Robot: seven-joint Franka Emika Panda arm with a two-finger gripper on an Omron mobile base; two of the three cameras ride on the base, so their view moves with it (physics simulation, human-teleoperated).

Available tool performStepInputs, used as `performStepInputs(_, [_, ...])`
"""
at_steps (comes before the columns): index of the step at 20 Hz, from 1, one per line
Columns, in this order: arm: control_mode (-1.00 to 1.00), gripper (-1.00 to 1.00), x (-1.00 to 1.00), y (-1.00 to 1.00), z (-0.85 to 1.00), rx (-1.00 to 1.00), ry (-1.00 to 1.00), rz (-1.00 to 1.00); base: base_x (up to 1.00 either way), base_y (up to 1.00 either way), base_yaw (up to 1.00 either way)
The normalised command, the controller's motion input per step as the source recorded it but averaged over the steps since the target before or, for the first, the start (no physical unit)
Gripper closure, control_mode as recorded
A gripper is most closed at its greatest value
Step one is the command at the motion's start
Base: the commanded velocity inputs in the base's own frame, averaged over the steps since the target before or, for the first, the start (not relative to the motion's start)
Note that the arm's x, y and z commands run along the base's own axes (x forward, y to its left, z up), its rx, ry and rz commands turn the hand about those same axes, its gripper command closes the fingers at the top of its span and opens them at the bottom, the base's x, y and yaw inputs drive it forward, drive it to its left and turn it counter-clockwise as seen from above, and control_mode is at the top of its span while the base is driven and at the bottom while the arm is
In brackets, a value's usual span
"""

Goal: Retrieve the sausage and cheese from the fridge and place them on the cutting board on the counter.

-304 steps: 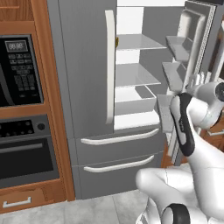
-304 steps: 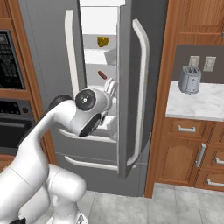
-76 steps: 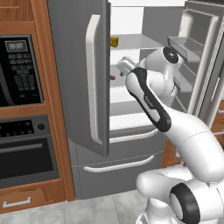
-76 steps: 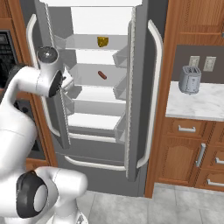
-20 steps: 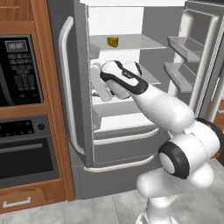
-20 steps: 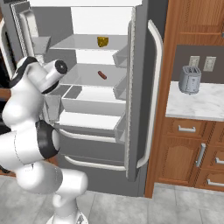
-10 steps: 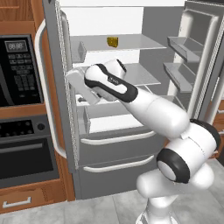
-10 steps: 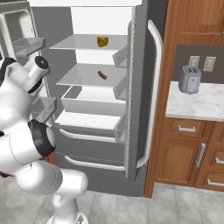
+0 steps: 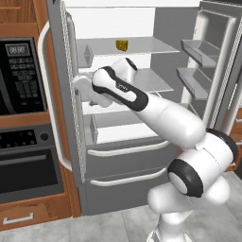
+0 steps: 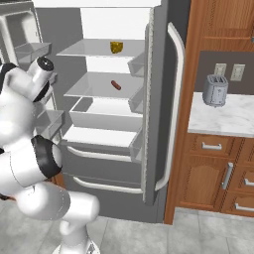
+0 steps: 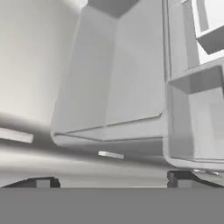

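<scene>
Grey fridge (image 10: 163, 124) stands with both doors open. Cheese (image 10: 116, 47) sits on its top glass shelf; sausage (image 10: 116, 85) lies on the shelf below. Gripper (image 11: 111, 179) faces a fridge door bin (image 11: 109, 87), jaws wide apart and empty.

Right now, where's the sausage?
The short dark reddish-brown sausage lies on the middle glass shelf of the open grey fridge in the right base view, one shelf below the yellow-orange cheese wedge.
</scene>
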Motion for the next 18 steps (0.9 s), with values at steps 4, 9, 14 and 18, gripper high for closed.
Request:
performStepInputs(4, [-1.00, -1.00, -0.21, -0.54, 0.00, -0.11, -0.08, 0.00, 0.00, 0.00, 0.00])
performStepInputs(9, [-1.00, -1.00, -0.25, -0.58, 0.00, -0.12, -0.09, 0.05, 0.00, 0.00, 0.00])
performStepInputs(14, [-1.00, -1.00, -0.37, -0.74, 0.00, -0.02, -0.14, 0.06, 0.00, 0.00, 0.00])
performStepInputs(18, [-1.00, -1.00, -0.23, -0.70, -0.01, -0.16, -0.16, 0.15, 0.00, 0.00, 0.00])
